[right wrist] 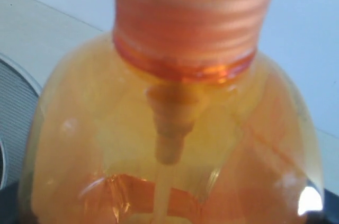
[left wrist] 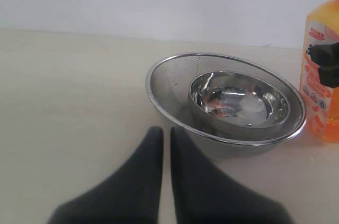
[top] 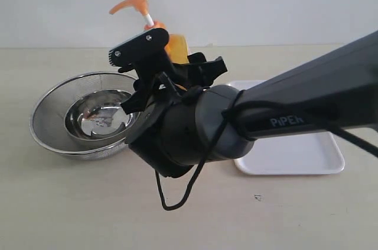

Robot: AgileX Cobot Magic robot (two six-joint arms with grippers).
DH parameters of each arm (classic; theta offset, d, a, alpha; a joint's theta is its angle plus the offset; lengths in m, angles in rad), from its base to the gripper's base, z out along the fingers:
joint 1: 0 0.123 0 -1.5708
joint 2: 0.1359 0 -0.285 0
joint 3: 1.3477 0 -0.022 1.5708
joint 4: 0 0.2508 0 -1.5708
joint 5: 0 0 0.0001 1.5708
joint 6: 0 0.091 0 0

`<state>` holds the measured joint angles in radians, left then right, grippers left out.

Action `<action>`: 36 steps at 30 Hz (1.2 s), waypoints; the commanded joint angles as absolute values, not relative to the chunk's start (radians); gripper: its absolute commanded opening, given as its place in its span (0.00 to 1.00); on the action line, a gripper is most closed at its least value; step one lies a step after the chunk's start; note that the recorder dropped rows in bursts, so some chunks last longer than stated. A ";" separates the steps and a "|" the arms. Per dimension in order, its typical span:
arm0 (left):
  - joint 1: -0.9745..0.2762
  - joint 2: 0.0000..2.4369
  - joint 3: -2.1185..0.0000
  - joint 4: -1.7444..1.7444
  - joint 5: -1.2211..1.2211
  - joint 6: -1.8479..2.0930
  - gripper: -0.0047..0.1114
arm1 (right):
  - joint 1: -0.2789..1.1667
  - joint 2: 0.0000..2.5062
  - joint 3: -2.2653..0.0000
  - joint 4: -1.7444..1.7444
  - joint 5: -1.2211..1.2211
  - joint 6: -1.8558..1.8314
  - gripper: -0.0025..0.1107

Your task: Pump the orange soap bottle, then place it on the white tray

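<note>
Bottle (top: pixel 177 46) stands upright between the strainer (top: pixel 50 120) and the tray (top: pixel 295 161), not on the tray. The right gripper (top: pixel 171 59) clasps its body, jaws partway apart around it. Near the strainer, the left gripper (left wrist: pixel 166 144) has its jaws almost touching and holds nothing.

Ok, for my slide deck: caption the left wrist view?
Shut left tool facing a round steel mesh strainer holding a shiny steel bowl, tall translucent orange plastic soap bottle beside it.

One orange soap bottle (top: pixel 177 46), one white tray (top: pixel 307 160), one mesh strainer (top: pixel 47 114), one steel bowl (top: pixel 97 121). Two tools: left tool (left wrist: pixel 165 144), right tool (top: pixel 172 64). One black cable loop (top: pixel 177 200). One worktop (top: pixel 71 208).
</note>
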<state>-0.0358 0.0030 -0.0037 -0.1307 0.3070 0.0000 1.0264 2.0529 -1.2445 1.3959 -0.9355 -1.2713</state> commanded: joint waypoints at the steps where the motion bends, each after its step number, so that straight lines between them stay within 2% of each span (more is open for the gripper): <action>1: -0.033 0.000 0.000 -0.129 0.300 0.008 0.08 | 1.027 2.035 -1.258 1.350 -0.965 -1.275 0.02; 36: -0.033 0.000 0.000 -0.066 0.293 0.106 0.08 | 1.027 2.035 -1.258 1.350 -0.967 -1.275 0.02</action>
<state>-0.0358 0.0030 -0.0037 -0.0720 0.3070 0.0962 1.0264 2.0529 -1.2445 1.3919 -0.9315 -1.2713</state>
